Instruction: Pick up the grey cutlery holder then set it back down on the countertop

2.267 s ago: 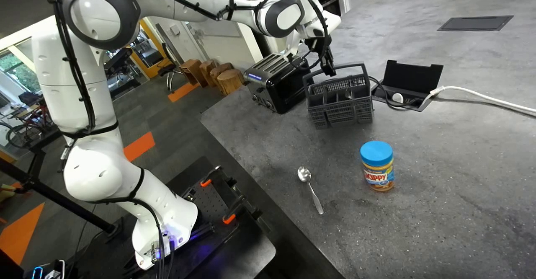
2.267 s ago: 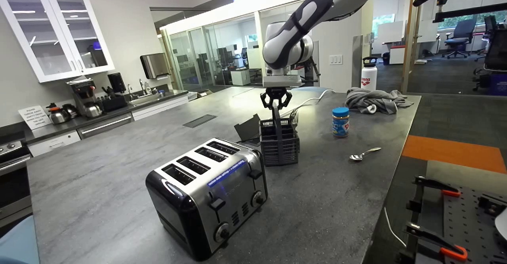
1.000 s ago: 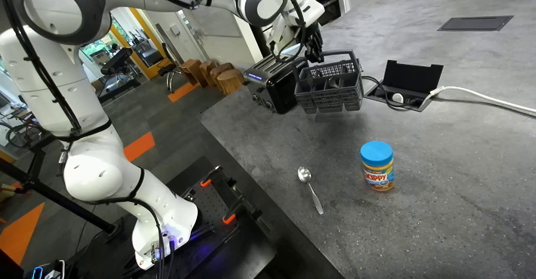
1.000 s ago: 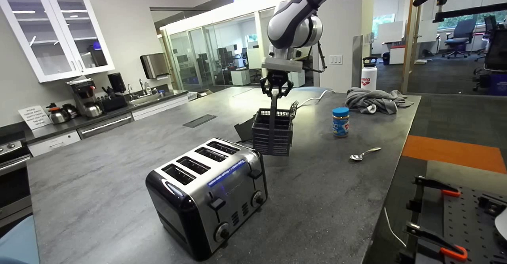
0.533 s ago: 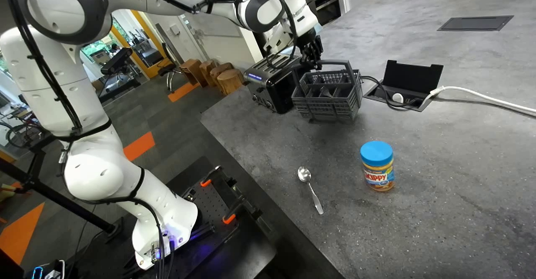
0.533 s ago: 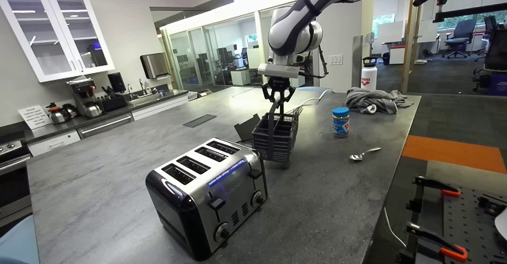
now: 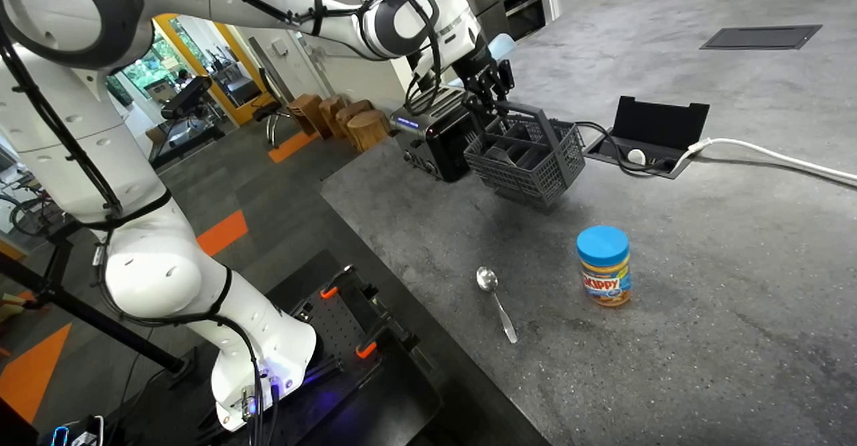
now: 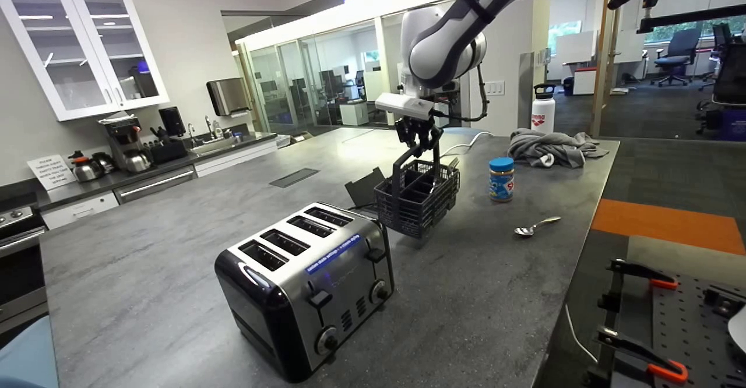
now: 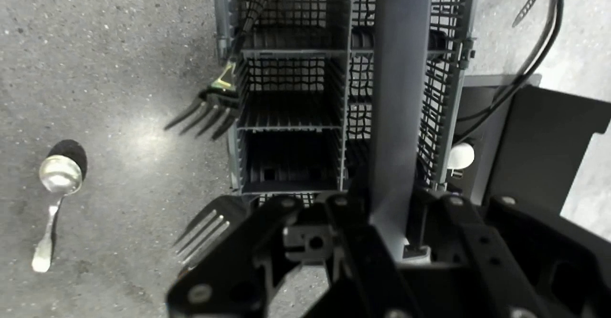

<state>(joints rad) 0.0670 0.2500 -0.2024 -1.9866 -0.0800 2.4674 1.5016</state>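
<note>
The grey cutlery holder (image 7: 529,173) hangs tilted from my gripper by its arched handle, in both exterior views (image 8: 408,210). It appears a little above the countertop (image 7: 703,265), with a faint shadow below. My gripper (image 7: 495,101) is shut on the handle near its top, also in an exterior view (image 8: 421,145). In the wrist view the handle runs between the fingers (image 9: 391,232), and I look down into the holder's compartments (image 9: 289,108). A fork (image 9: 217,108) leans out over its rim, and another fork (image 9: 205,232) shows beside the fingers.
The toaster (image 8: 309,289) stands close beside the holder. The black device with a white cable (image 7: 656,131) lies on the holder's opposite side. A blue-lidded jar (image 7: 602,265) and a spoon (image 7: 499,305) are on the countertop, whose edge runs past the spoon. A grey towel (image 8: 553,146) lies farther off.
The holder has risen off the countertop in my gripper. Since about a second ago it has turned and tilted, and the gripper has tilted with it. Spoon, jar and toaster have not moved.
</note>
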